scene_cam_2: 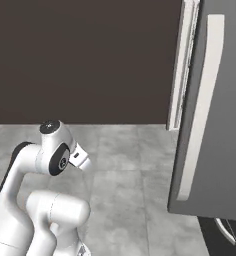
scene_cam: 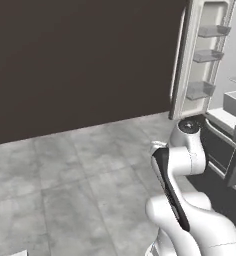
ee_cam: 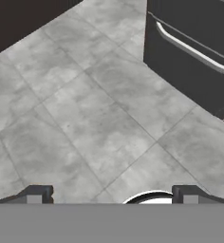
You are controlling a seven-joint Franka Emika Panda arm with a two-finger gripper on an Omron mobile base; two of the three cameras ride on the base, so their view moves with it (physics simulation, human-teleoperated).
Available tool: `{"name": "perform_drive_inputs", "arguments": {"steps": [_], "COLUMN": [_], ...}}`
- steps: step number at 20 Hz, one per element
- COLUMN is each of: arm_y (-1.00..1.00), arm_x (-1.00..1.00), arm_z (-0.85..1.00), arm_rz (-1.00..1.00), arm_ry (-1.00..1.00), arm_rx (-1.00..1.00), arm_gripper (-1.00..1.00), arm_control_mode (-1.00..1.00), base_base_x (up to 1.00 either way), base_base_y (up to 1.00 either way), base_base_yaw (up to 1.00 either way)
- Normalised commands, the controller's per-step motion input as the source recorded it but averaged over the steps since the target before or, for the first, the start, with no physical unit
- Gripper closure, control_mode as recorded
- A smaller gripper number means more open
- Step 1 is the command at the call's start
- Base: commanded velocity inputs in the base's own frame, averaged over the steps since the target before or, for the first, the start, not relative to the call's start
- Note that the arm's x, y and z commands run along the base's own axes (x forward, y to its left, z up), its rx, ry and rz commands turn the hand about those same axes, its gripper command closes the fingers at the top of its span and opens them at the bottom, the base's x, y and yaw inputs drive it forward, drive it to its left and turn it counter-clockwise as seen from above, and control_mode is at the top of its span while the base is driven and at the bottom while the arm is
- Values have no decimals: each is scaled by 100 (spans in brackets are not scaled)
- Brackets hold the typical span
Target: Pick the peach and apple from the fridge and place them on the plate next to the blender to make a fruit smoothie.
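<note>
Two fruits are called for, the peach and the apple, and neither can be located at this moment; nor can the plate or blender. The fridge stands open ahead and to the right of the base, one door swung out with its white inner face and grey door bins exposed, the other door seen from outside with its long pale handle. Part of a lower drawer with a curved handle appears in the hand view.

Handling judgement: both fruits should be light, round and smooth, liable to roll, the peach likely the softer and easier to bruise. A grasp across the widest part, with moderate pressure, seems advisable.

Arm pose: folded low and compact in front of the base, elbow raised, wrist turned downward so the hand camera looks at the grey tiled floor. The fingers stand wide apart and hold nothing. The reach into the fridge has not yet begun.
</note>
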Motion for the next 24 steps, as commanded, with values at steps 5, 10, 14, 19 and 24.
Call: {"name": "perform_drive_inputs", "arguments": {"steps": [5, 10, 14, 19, 24], "arm_y": [0, 0, 0, 0, 0], "arm_x": [0, 0, 0, 0, 0], "arm_z": [0, 0, 0, 0, 0], "arm_rz": [0, 0, 0, 0, 0], "arm_ry": [0, 0, 0, 0, 0], "arm_rx": [0, 0, 0, 0, 0], "arm_gripper": [-100, -100, -100, -100, -100], "arm_control_mode": [100, 100, 100, 100, 100], "base_base_x": [70, 50, 56, 49, 56], "base_base_y": [7, 6, 22, 0, 6], "base_base_yaw": [-38, -55, -53, -52, -54]}}
